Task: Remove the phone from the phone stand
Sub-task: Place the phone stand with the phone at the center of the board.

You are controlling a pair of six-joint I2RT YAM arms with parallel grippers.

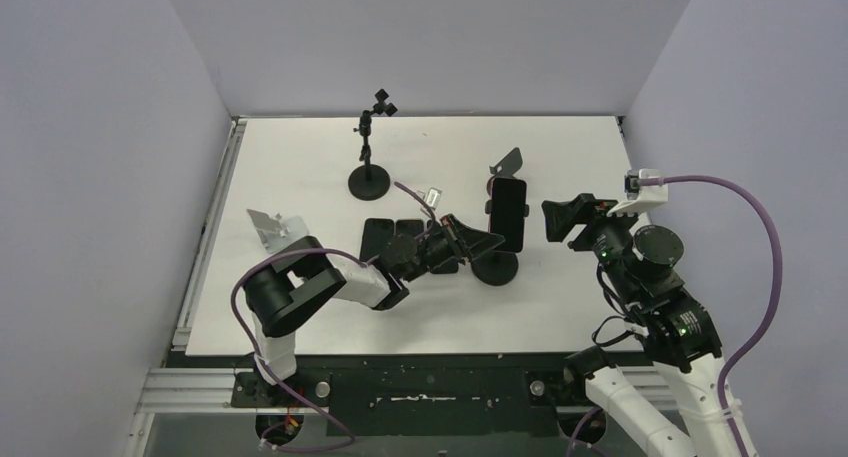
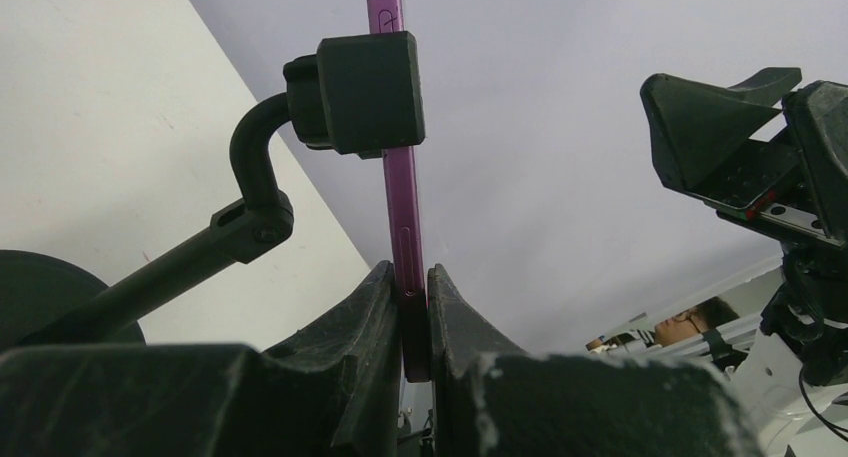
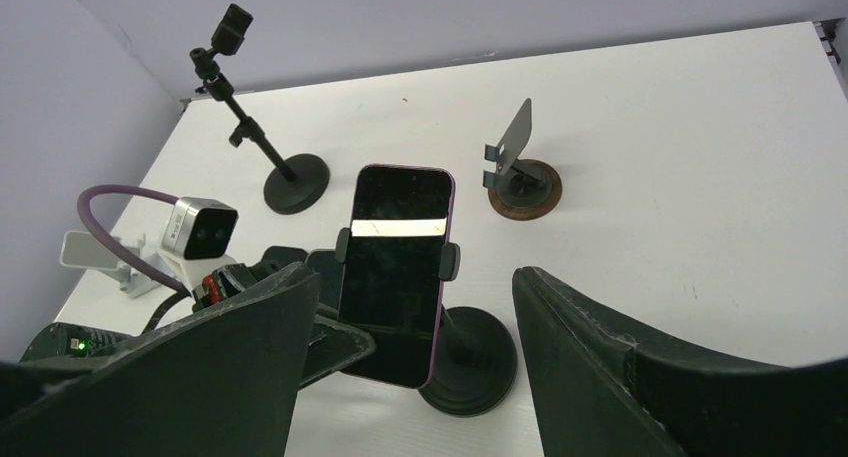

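Note:
A dark phone (image 1: 508,212) with a purple edge (image 2: 401,187) stands upright in the side clamps (image 2: 365,92) of the black phone stand (image 1: 496,268), which has a round base (image 3: 470,362). My left gripper (image 2: 410,289) is shut on the phone's lower edge, one finger on the screen side and one on the back. It reaches in from the left (image 1: 478,243). To the right of the phone, my right gripper (image 1: 556,220) is open and apart from it. In the right wrist view its fingers (image 3: 590,347) frame the phone (image 3: 395,247), and nothing is between them.
A tall black stand with a ball mount (image 1: 369,180) is at the back. A small plate stand on a round base (image 1: 507,163) sits behind the phone. A white stand (image 1: 268,227) lies at the left, and flat black pads (image 1: 385,234) lie beside my left arm.

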